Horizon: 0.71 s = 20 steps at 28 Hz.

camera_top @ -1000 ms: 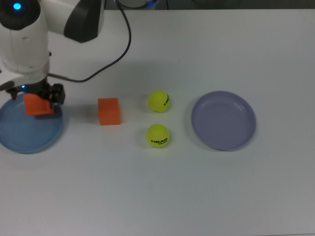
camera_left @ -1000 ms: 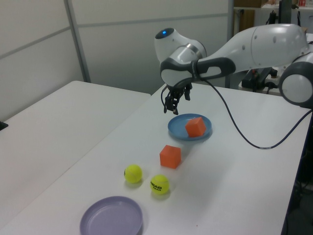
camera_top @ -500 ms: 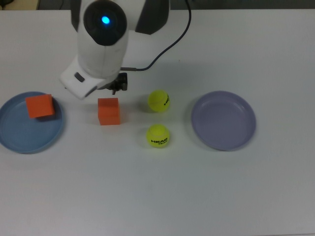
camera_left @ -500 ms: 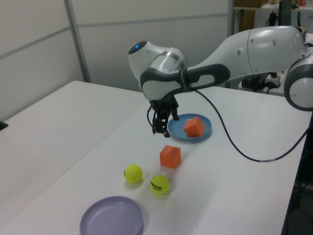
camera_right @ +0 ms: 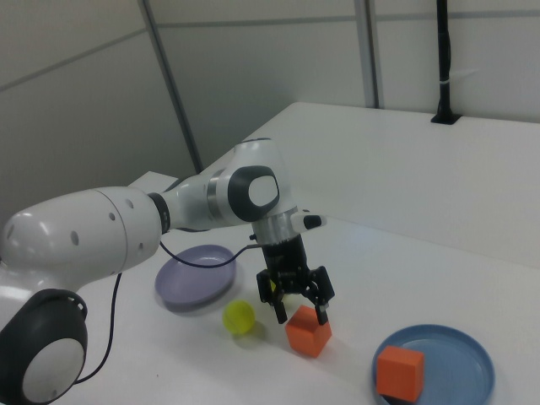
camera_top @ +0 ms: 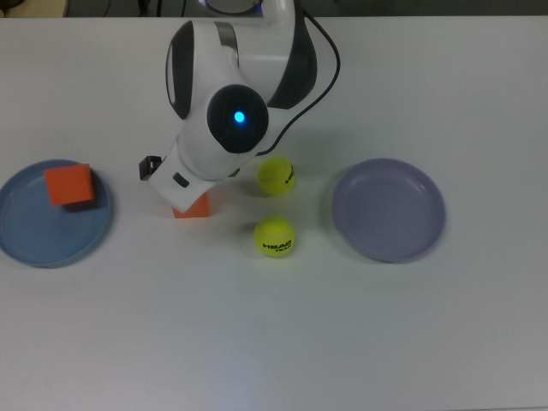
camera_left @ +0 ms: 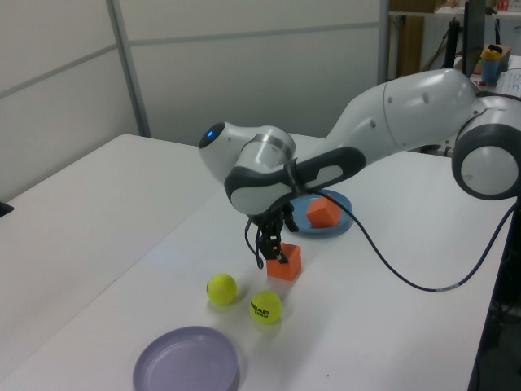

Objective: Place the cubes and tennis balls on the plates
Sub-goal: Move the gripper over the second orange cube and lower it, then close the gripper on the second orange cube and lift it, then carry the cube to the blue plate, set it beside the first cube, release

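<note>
A: What did the top view show?
B: One cube (camera_top: 68, 185) already lay on the blue plate (camera_top: 34, 244) at the top view's left. The second cube (camera_top: 195, 208) sat on the table (camera_top: 274, 342), mostly hidden under the arm. Both tennis balls (camera_top: 276, 175) stood between it and the empty lavender plate (camera_top: 390, 210).
A: And the left view?
B: The gripper (camera_left: 272, 254) hung directly over the loose cube, the balls nearer the camera.
A: The right view?
B: Its fingers (camera_right: 319, 308) were spread, still above the cube, not yet around it. I'd judge a quarter done: this cube and two balls remained.
</note>
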Tool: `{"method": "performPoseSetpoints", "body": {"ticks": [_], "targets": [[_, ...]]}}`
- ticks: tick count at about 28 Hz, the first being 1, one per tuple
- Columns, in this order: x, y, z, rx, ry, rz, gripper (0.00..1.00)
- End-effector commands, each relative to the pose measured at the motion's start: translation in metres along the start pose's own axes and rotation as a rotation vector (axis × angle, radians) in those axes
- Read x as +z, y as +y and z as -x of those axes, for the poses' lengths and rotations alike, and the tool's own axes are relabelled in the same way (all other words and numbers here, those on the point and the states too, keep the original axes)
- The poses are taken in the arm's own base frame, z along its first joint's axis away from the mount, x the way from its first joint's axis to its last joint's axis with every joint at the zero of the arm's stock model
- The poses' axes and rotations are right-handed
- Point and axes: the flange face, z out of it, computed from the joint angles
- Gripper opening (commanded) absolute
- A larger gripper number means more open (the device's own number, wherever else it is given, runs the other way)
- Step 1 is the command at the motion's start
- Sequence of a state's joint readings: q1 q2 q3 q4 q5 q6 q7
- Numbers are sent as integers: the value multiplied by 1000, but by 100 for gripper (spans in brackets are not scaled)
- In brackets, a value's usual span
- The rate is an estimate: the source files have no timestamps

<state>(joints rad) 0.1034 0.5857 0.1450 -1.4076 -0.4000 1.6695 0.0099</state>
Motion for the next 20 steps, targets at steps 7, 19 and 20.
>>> {"method": "performPoseSetpoints", "body": {"ticks": [7,19,20], "targets": [[20,-12,-13,5,33,62,76],[-4,22,-14,70,115,33,0],[-11,46,-10,104,132,11,0]]}}
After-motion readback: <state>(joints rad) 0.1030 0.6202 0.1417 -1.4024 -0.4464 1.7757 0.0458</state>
